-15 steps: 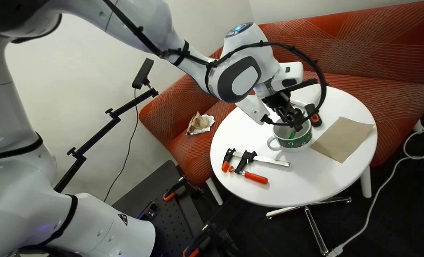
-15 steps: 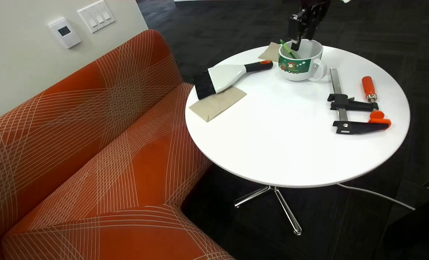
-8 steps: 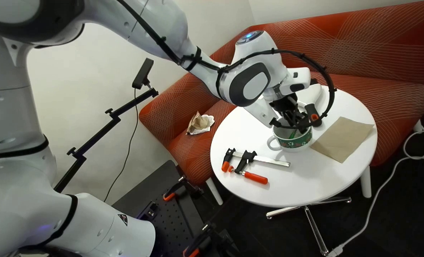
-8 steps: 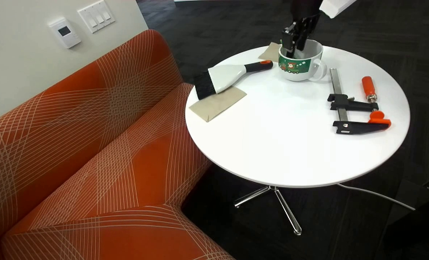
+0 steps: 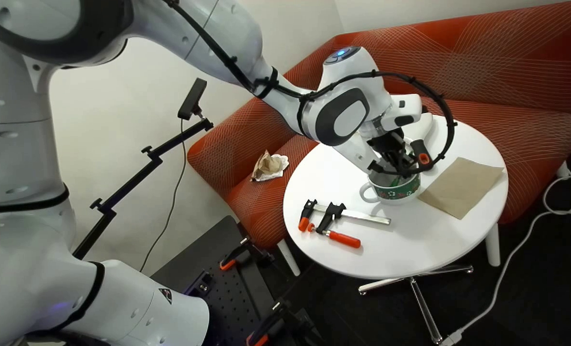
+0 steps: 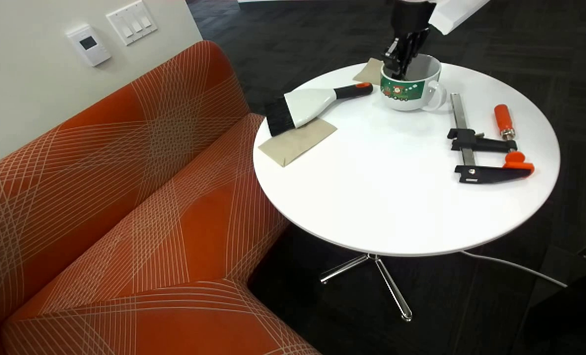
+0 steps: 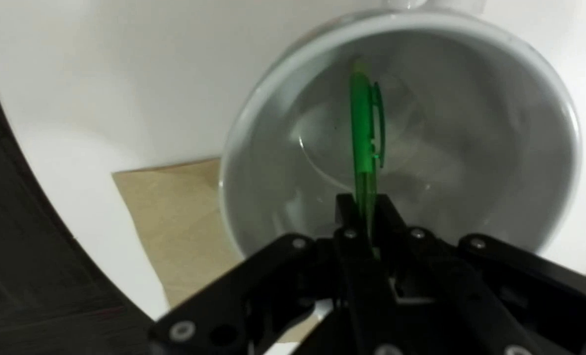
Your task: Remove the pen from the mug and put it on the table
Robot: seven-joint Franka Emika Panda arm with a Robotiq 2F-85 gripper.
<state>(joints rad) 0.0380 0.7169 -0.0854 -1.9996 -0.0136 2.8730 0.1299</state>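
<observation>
One pen [image 7: 362, 123] | pinched in nearly closed gripper [image 7: 365, 203] | clip end inside mug [image 6: 405, 95]

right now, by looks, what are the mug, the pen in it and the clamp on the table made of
Mug: probably glazed ceramic, with glossy highlights inside. Pen: likely smooth plastic, bright green, one stretch seemingly see-through. Clamp: its bar looks like bare steel, silvery grey; its red handle looks smooth, painted wood or plastic, I can't tell.
</observation>
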